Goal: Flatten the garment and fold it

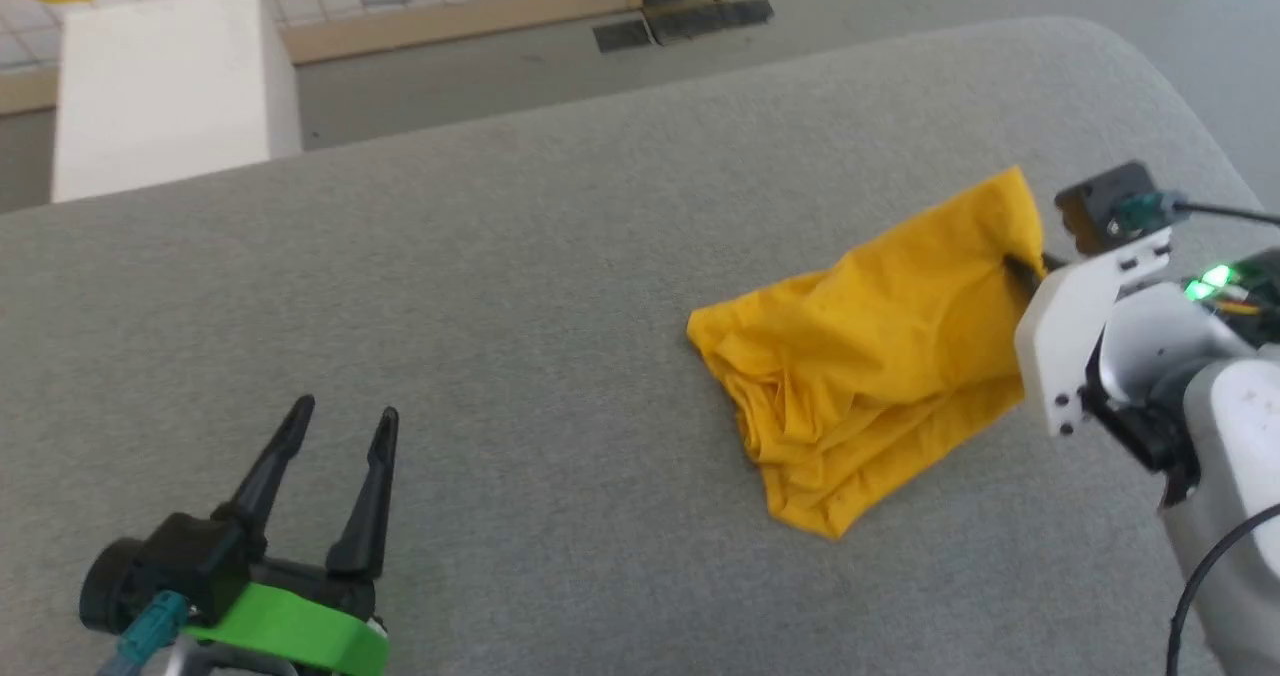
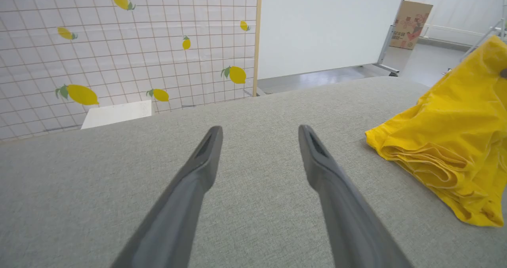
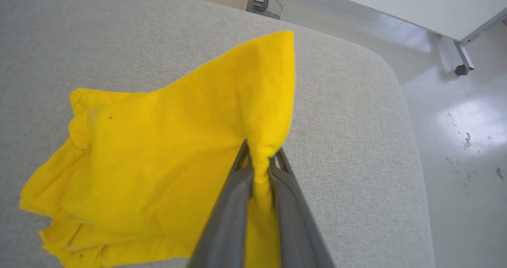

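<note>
The garment (image 1: 880, 356) is clenched in our right end effector (image 3: 261, 154), probably for spreading; left end effector (image 1: 345, 414) hovers released.

Wide bare grey bench (image 1: 560, 256) left of the crumpled garment (image 1: 870, 356), open to pass, left claw (image 1: 345, 408) spread well left of the garment, right claw (image 3: 261, 154) crowding the garment's right side, pinched on its lifted corner, white block (image 1: 160, 86) beyond the bench, far left of the garment
</note>
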